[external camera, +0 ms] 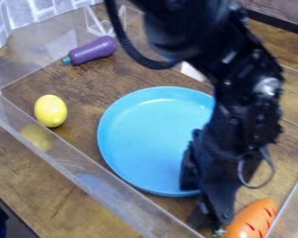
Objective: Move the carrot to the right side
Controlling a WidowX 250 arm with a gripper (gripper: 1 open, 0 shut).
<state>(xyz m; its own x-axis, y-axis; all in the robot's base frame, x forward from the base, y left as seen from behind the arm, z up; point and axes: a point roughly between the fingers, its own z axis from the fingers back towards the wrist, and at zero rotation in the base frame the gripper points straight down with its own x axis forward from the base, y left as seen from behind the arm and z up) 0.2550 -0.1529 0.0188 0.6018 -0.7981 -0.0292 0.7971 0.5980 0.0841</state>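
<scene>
At the far left, 1 yellow lemon (49,110) lies on the wooden table (27,191), apart from every other item. A clear plastic wall (101,181) runs diagonally across the table in front of it, from the left edge toward the lower middle.

Behind the lemon, toward the upper left, 1 purple eggplant (92,50) lies on its side, its green stem end pointing left.

In the middle sits 1 round blue plate (145,135), flat on the table. Its visible surface is bare. Its right portion is covered by the arm.

The black robot arm (233,84) enters from the top and descends across the right half of the view, ending low at the plate's right rim. The gripper (218,216) points down near the bottom edge, just left of the carrot. It is dark and blurred, and the fingers cannot be separated from one another; whether it is released or clenched cannot be told. Nothing is seen grasped in it.

At the lower right, 1 orange carrot (252,219) lies on the table, partly cut by the bottom edge. It is just beside the gripper; contact cannot be confirmed. It lies outside the plate, right of it.
</scene>
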